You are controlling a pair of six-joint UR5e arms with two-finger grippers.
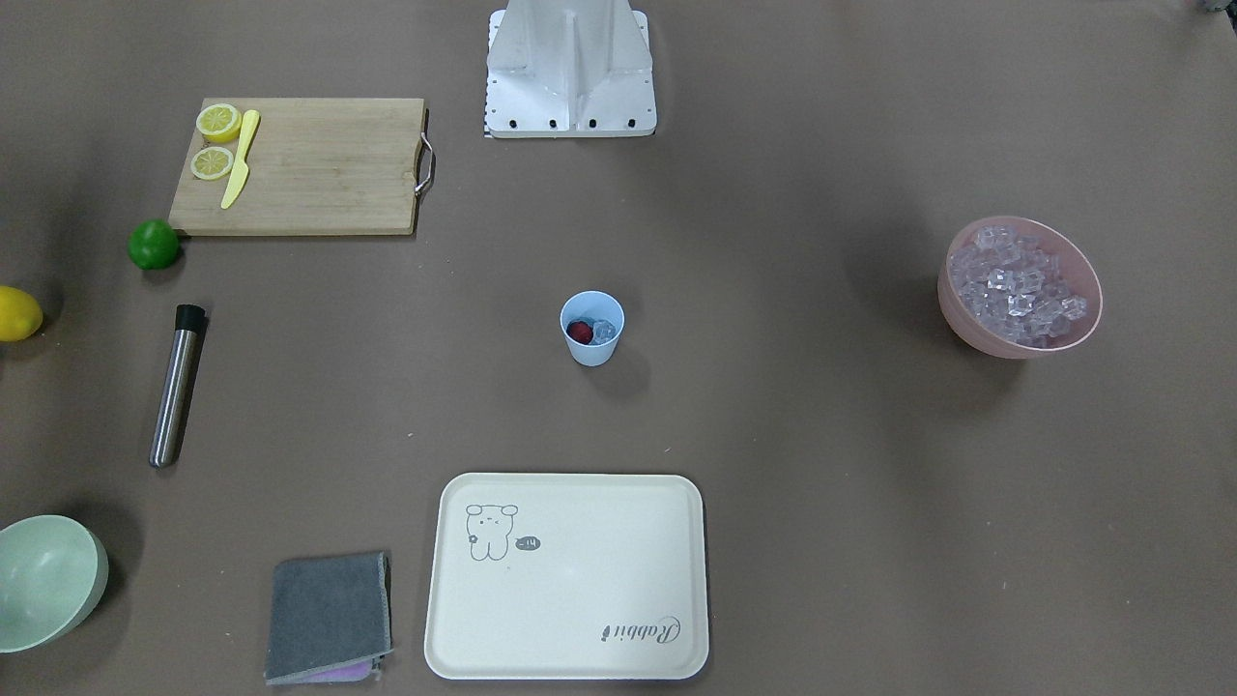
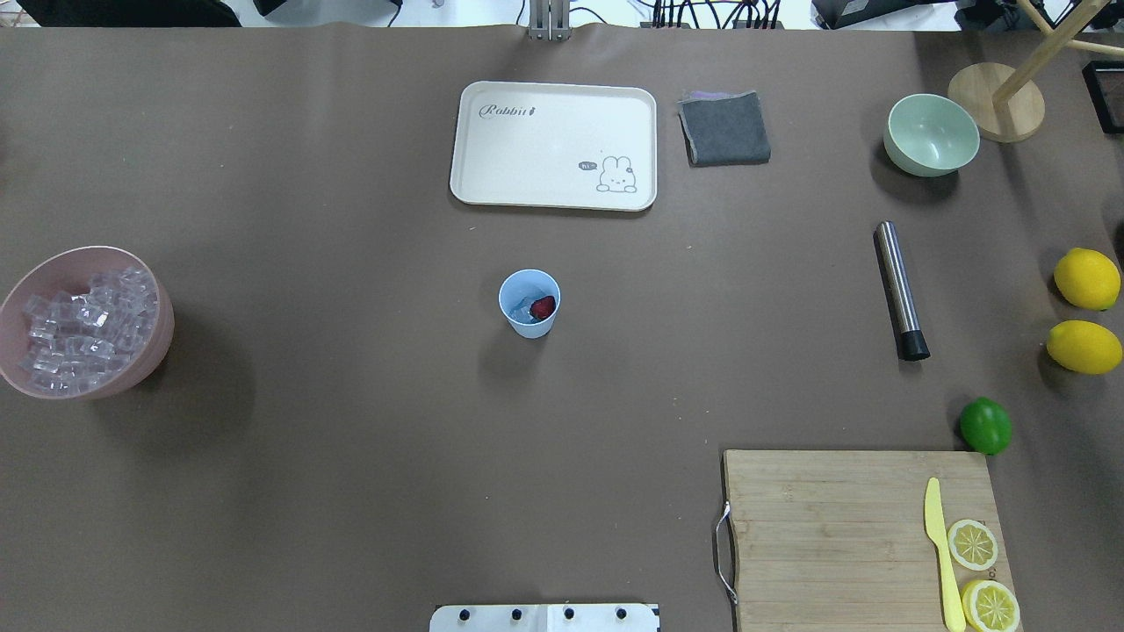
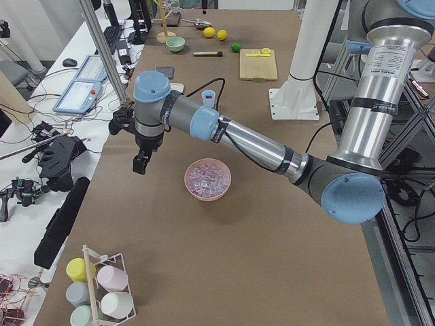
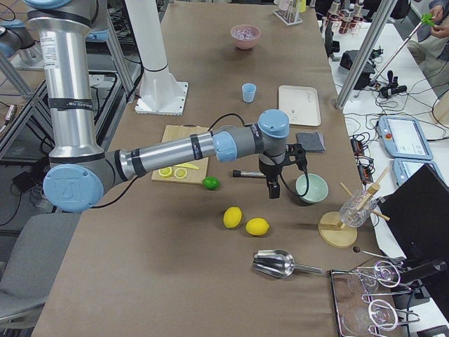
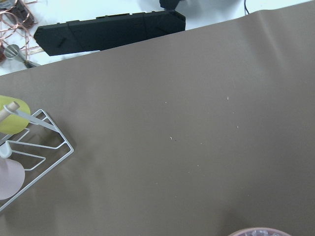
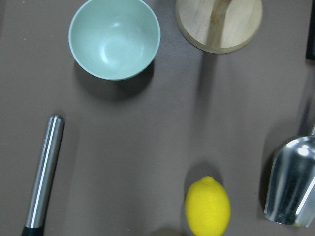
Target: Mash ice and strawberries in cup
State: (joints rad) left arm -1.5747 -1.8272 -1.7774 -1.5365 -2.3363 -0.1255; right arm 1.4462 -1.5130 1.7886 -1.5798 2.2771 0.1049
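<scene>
The light-blue cup (image 1: 591, 350) (image 2: 529, 326) stands upright mid-table. Inside it lie a red strawberry (image 1: 579, 332) (image 2: 543, 306) and a clear piece of ice (image 1: 605, 331) (image 2: 523, 309). More ice fills the pink bowl (image 1: 966, 314) (image 2: 158, 342) (image 3: 207, 195). My left gripper (image 3: 139, 165) hangs above the table beside that bowl, towards the operators' edge. My right gripper (image 4: 273, 189) hovers over the table near the lemons. Neither gripper shows in any closer view, so I cannot tell whether they are open or shut.
A cream tray (image 2: 553, 145) and a grey cloth (image 2: 724, 129) lie beyond the cup. A cutting board (image 2: 834, 535) carries lemon halves (image 2: 973, 544) and a yellow knife (image 2: 940, 553). A lime (image 2: 985, 426), two lemons (image 2: 1087, 279), a metal scoop (image 6: 293, 182) and a wooden stand (image 6: 219, 22) sit on the right.
</scene>
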